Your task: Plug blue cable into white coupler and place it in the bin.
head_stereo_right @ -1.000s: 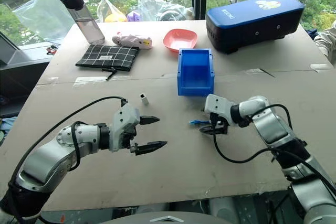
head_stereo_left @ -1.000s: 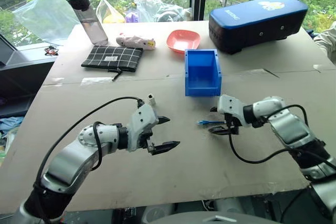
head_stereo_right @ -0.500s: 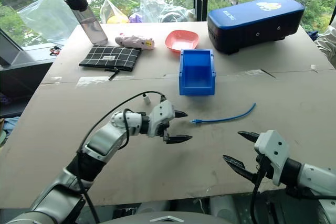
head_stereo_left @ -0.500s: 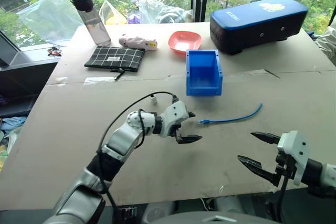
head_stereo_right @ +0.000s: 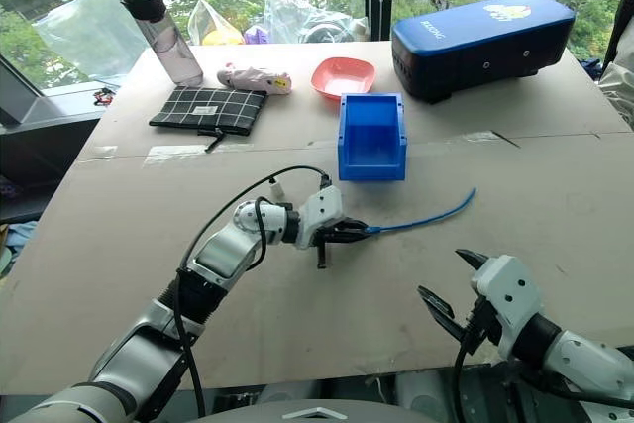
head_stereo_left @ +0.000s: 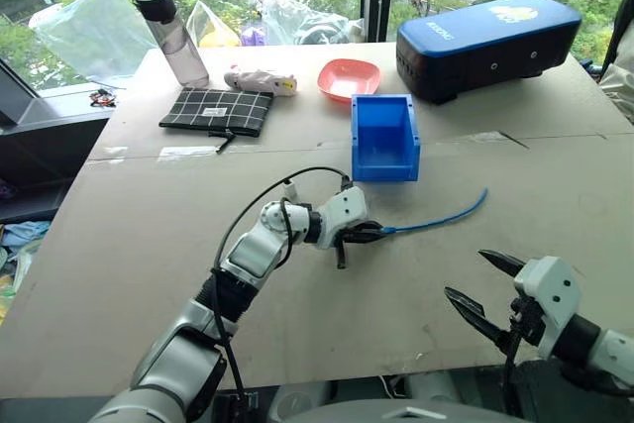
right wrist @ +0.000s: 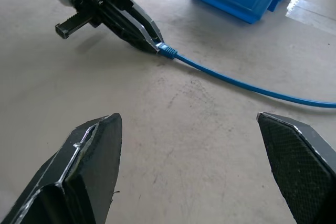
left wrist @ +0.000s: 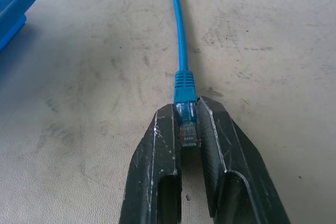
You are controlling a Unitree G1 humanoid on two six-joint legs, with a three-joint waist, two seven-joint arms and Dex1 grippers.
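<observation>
Left wrist view: left end effector (left wrist: pixel 189 124) pinching clear ribbed plug of thin blue cable (left wrist: pixel 181 35); right end effector (head_stereo_left: pixel 490 289) spread.

From my end the back of the cardboard-covered table (head_stereo_left: pixel 149 245) is pretty cluttered: a clear water bottle (head_stereo_left: pixel 170 35) with a black cap stands upright at the far left, with a black checked pouch (head_stereo_left: pixel 214 109) lying flat just in front of it and a small pinkish toy thing (head_stereo_left: pixel 257 79) lying beside that. Further right I've got a red-pink dish (head_stereo_left: pixel 348 77) and then a big dark blue case (head_stereo_left: pixel 485 45) near the far right corner. Behind it all there are some clear plastic bags (head_stereo_left: pixel 94 32) against the window, trees outside.
</observation>
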